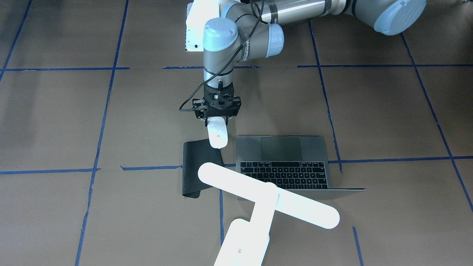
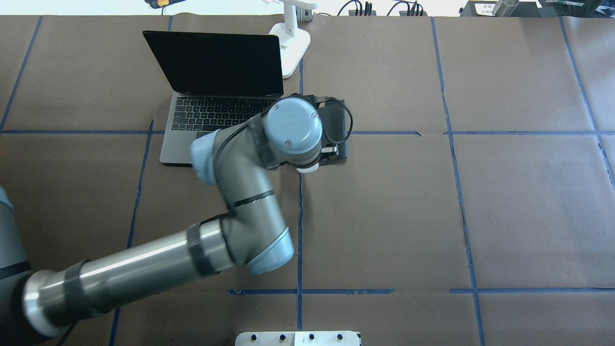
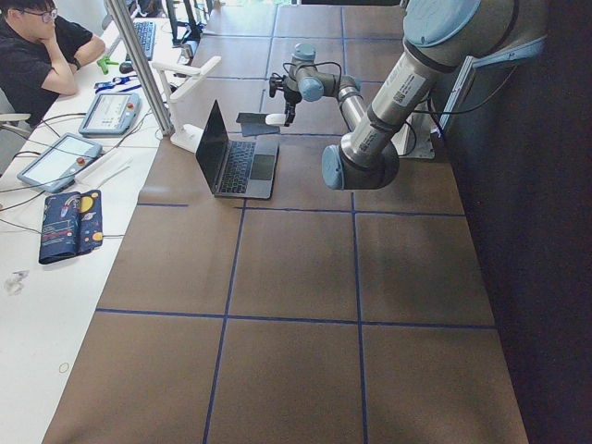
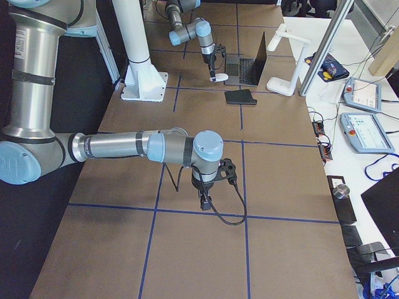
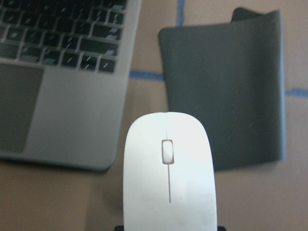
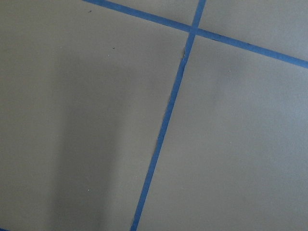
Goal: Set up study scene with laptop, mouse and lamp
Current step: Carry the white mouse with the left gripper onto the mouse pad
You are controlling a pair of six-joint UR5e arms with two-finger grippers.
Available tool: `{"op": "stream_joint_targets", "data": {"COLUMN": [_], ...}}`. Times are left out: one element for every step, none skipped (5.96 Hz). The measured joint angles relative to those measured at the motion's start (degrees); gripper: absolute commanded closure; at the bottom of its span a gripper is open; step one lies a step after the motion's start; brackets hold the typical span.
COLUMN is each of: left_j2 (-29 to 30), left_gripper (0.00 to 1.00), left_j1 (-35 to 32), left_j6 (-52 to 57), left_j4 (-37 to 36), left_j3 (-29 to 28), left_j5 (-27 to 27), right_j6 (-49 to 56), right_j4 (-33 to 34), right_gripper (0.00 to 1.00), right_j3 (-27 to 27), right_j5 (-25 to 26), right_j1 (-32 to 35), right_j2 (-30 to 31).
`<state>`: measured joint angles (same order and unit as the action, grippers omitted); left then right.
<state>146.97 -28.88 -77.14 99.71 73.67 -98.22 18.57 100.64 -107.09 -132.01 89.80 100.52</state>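
White mouse (image 5: 168, 168), grey laptop (image 1: 282, 162), black mat (image 5: 226, 96), blue-lined brown table (image 2: 480, 192)

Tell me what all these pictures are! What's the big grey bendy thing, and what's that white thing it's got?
Six cameras are looking at one robot at the same moment. The grey bendy things are its two arms. Two cameras look down at the table, two look along it from its ends, and one sits on each wrist. On the table are an open laptop, a white lamp and a black mat. The left hand holds the white mouse just above the table, beside the laptop and near the mat. The right hand hangs over bare table, far from them; I cannot tell if it is open.
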Motion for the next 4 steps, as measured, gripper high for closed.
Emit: {"op": "stream_joint_targets", "data": {"left_j2": [6.1,9.7,10.9,11.2], "left_gripper": [0.95,0.77,0.04,0.00], "left_j1": [-1.1,-1.6,-1.7,-2.1], "left_j6": [0.9,2.0,3.4,5.5], "left_j4": [4.3,8.3,10.4,11.1], "left_j3": [-11.1,-18.7,-22.1,-23.1], "left_j5": [-1.2,-1.6,-2.2,-3.7], "right_j6": [0.0,-0.1,-0.1,-0.1], "right_j4": [0.0,0.0,0.0,0.0], "right_gripper": [0.00,0.00,0.00,0.00], "right_j3": [0.0,0.1,0.2,0.2], "right_j5": [0.0,0.0,0.0,0.1], "right_j1": [0.0,-0.1,-0.1,-0.1], "right_j2": [0.0,-0.1,-0.1,-0.1]}}
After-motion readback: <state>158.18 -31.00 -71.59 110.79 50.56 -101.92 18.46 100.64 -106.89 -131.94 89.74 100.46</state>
